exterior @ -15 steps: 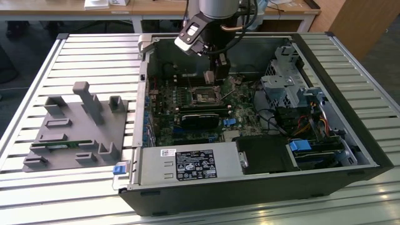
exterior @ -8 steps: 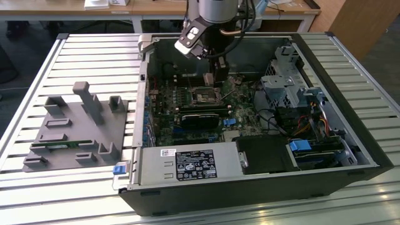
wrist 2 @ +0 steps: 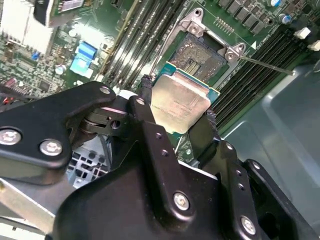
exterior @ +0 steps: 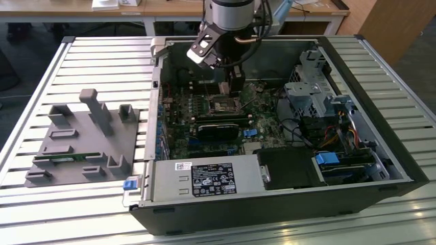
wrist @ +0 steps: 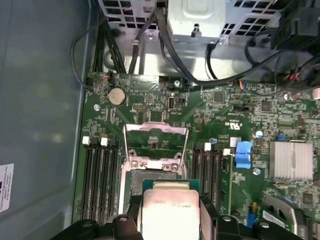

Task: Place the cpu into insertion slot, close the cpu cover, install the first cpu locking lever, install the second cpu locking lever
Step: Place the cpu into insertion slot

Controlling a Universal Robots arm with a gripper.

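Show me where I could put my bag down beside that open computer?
Free: the slatted table around the grey fixture and at the exterior view's right of the computer case. Crowded: inside the case, where the jaws hold the cpu.

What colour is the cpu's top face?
The cpu has a dull silver-beige metal face with a thin green edge. The second wrist view shows it best.

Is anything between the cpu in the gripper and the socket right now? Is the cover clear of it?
Nothing visible is in the way. The gripper holds the cpu close to the insertion slot, whose dark bed lies bare. The cpu cover stands folded back, off the slot.
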